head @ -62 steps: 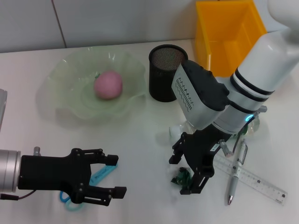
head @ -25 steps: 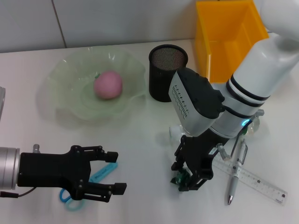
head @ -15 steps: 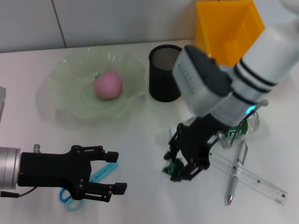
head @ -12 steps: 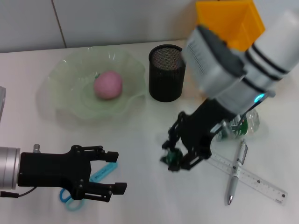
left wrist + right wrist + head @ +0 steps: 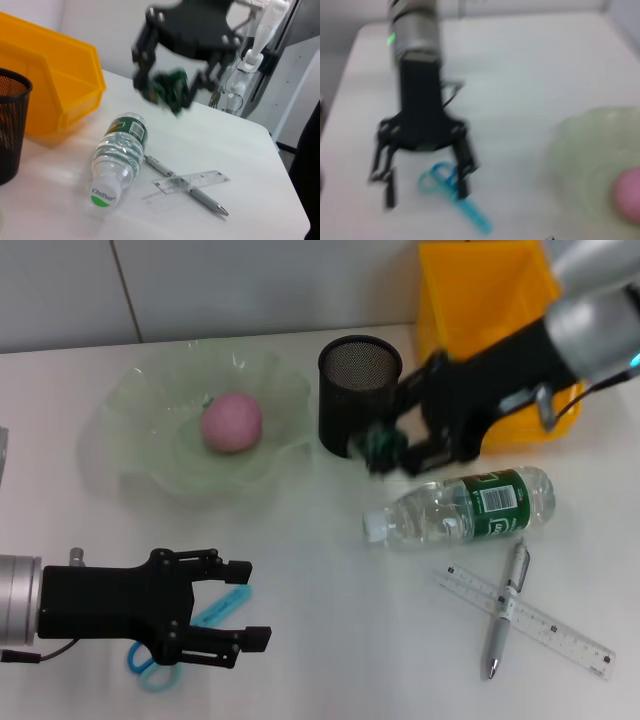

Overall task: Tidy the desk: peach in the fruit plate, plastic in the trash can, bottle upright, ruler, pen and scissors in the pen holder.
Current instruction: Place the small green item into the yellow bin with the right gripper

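White surface [image 5: 300, 570], pale wall behind; the desk items are spread across the middle and the robot's right side.

Right tool [image 5: 400, 445]: raised off the surface beside the black mesh pen holder [image 5: 358, 395], fingers clamped on a small crumpled piece of green plastic [image 5: 382, 445]. The left wrist view shows the same wad [image 5: 169, 90] pinched between the fingers, clear of the surface.

Governing relation: the yellow trash can [image 5: 490, 300] lies behind and to the robot's right of the held plastic, with its open top facing up. The wad is not yet over the opening; it hangs level with the pen holder's side, and the near wall of the bin stands between it and the cavity. In my judgement the carry must go up and rightward over that wall before release. The right arm is clearly the nearer one.

Left tool [image 5: 215, 625]: low at the near left of the surface, fingers apart, holding nothing, directly above the blue scissors [image 5: 215, 615], whose long axis runs diagonally under it.

Other items: peach [image 5: 232, 422] rests in the fruit plate [image 5: 130, 450]. Bottle [image 5: 460, 510] lies on its side, cap towards the robot's left. Ruler [image 5: 555, 625] and pen [image 5: 505, 610] lie crossed near the bottle.
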`<state>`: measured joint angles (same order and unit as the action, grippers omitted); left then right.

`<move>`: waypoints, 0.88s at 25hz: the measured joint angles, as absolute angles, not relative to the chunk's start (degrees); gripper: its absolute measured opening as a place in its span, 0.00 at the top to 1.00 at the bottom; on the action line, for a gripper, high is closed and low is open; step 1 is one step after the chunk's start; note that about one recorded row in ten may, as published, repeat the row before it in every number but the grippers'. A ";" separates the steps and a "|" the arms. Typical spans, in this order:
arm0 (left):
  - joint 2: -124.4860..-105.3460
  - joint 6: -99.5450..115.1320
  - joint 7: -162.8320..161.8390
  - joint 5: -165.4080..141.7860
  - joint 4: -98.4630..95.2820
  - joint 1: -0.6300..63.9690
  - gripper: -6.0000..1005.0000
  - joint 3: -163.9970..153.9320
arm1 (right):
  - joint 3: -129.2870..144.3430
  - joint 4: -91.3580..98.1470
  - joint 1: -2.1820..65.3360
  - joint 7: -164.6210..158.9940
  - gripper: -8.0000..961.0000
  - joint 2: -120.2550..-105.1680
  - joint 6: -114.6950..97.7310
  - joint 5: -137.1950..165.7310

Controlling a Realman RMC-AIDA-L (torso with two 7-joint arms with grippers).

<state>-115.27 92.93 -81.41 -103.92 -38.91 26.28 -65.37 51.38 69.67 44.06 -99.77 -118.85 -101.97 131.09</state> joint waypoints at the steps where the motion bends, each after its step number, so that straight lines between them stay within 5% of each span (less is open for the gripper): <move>1: -115.27 92.93 -81.41 -103.92 -38.91 26.28 0.14 -65.37 | 49.54 70.44 43.57 -99.81 0.45 -118.75 -101.86 130.12; 11: -115.56 93.18 -81.26 -104.24 -39.27 26.00 0.14 -64.66 | 30.81 72.50 39.53 -100.50 0.44 -116.09 -94.76 121.74; 22: -115.50 93.98 -81.23 -104.24 -39.38 26.13 0.14 -64.69 | 31.56 63.88 37.89 -101.37 0.42 -115.73 -75.01 125.76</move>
<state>-115.50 93.98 -81.23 -104.24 -39.38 26.13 -64.69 31.56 63.88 37.89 -101.37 -115.73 -75.01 125.76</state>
